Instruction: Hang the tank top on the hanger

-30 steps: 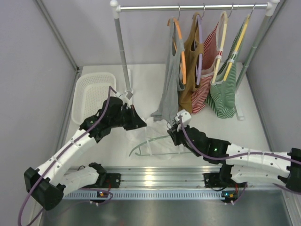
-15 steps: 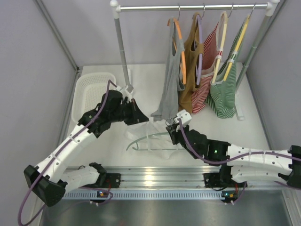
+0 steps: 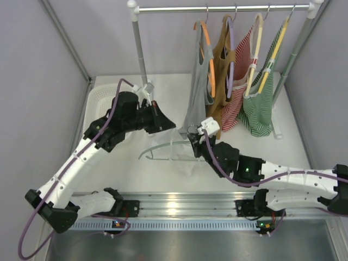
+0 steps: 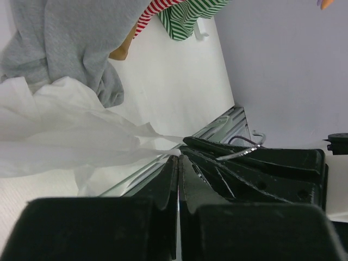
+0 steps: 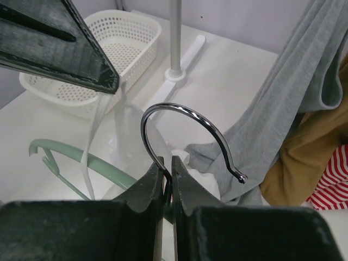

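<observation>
The white tank top hangs stretched from my left gripper, which is shut on one of its thin straps. In the left wrist view the cloth tapers into the closed jaws of the left gripper. My right gripper is shut on the neck of the sage-green hanger, just below its metal hook. In the right wrist view, the right gripper holds the hanger; its green arm reaches left, with the white strap draped across it. The hanger is held above the table.
A clothes rail at the back carries a grey top, a brown top and two striped tops on other hangers. A white basket sits at the far left. The rail's post stands behind my left gripper.
My left gripper has risen and moved back, pulling the tank top up. My right gripper has lifted the hanger and moved it farther from the near edge.
</observation>
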`<state>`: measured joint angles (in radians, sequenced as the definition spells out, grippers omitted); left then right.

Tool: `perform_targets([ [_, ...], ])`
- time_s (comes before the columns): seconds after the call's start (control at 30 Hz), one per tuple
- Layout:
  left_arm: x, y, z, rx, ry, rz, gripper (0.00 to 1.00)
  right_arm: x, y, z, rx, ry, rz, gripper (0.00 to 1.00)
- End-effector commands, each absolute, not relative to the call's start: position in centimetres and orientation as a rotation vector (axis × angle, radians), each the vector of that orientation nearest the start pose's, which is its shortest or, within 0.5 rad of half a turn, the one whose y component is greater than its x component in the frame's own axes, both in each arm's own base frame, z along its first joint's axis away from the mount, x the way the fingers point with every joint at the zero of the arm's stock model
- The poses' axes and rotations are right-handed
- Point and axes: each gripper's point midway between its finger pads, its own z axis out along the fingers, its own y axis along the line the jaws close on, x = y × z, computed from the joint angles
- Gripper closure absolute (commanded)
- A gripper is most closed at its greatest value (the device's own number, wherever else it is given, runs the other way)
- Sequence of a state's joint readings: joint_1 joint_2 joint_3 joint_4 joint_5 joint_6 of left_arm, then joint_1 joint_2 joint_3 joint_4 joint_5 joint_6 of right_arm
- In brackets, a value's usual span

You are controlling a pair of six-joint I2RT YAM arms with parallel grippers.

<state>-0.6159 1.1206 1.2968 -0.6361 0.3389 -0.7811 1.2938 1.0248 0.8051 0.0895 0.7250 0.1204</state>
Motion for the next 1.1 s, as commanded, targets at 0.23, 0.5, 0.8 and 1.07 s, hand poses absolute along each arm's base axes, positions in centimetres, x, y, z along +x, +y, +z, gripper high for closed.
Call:
perform_targets([
  [0.23, 23.5, -25.7, 35.7, 0.156, 2.179, -1.057, 0.76, 19.1, 28.7, 39.5, -0.324, 1.430, 0.577, 1.00],
  [0.5, 24.4, -24.7, 43.4, 0.310, 1.957, -0.963, 0.46, 18.4, 28.0, 43.6, -0.353, 1.386, 0.605, 1.00],
  [0.8, 21.8, -23.1, 52.1, 0.483, 1.592, -0.942, 0.37, 17.1, 26.9, 49.7, -0.375, 1.328, 0.684, 1.00],
  [1.07, 18.6, -22.4, 54.2, 0.655, 1.428, -0.936, 0.36, 15.9, 28.0, 53.6, -0.472, 1.314, 0.737, 1.00],
])
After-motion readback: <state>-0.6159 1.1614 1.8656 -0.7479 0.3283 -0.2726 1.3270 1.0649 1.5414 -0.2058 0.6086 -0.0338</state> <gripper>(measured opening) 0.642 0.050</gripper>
